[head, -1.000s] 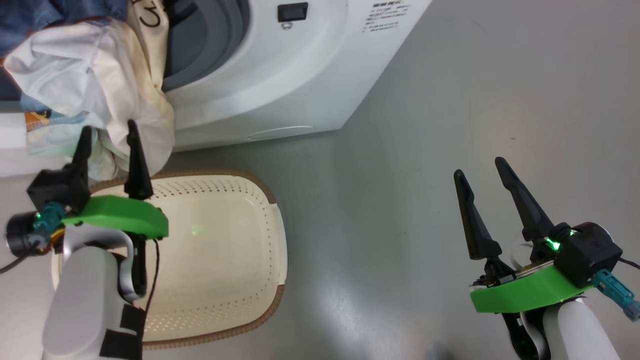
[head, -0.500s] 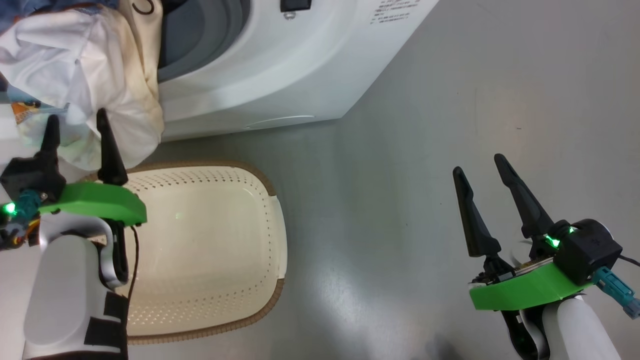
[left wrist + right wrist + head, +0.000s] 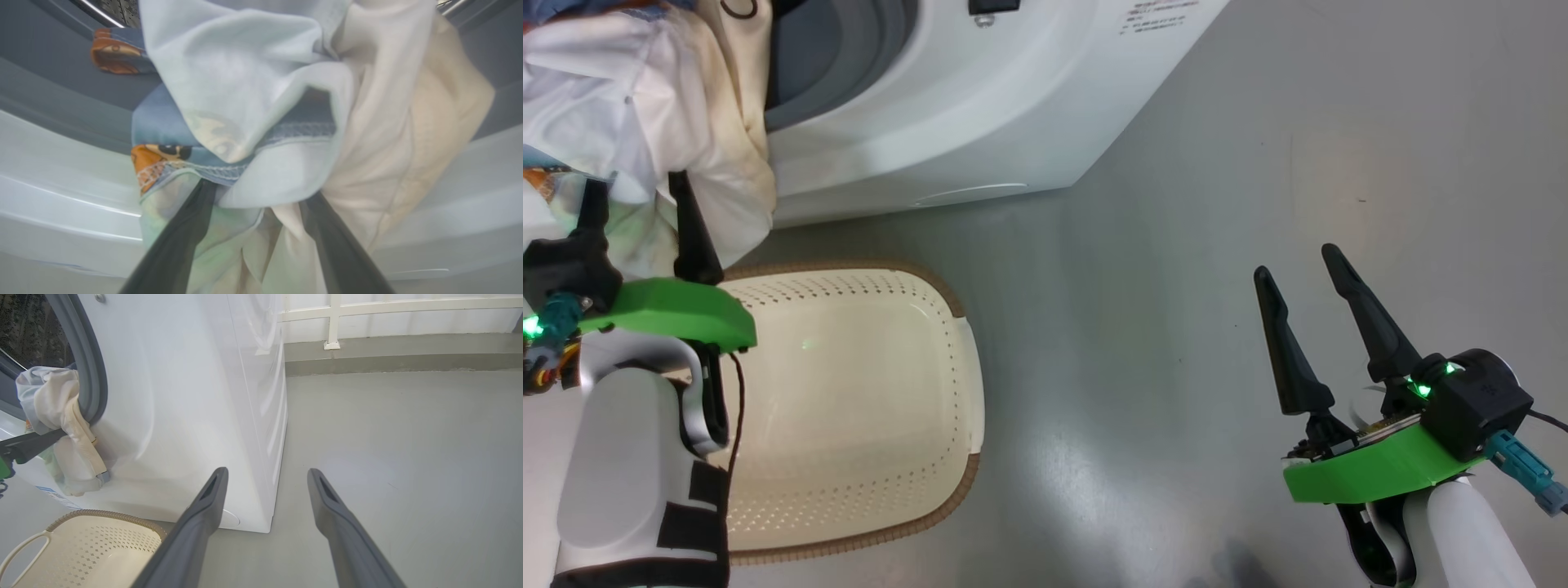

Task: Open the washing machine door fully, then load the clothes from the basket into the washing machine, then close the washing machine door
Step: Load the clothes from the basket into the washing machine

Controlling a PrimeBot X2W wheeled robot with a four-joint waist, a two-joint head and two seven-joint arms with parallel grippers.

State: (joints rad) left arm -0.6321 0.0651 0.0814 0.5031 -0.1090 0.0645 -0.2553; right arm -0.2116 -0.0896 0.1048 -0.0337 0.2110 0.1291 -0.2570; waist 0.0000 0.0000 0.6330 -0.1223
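Leftward my left gripper (image 3: 636, 181) has slid, fingers spread, tips against the clothes (image 3: 645, 98) hanging from the washing machine (image 3: 980, 122) above the basket (image 3: 849, 266). My right gripper (image 3: 1296, 261) hangs spread over the floor (image 3: 1176, 245).

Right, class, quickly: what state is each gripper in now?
Left gripper: open, against the hanging cream-white and light blue clothes.
Right gripper: open, empty.

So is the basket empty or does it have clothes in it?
Empty. In the head view the basket shows a bare perforated floor; the clothes hang from the mouth of the washing machine.
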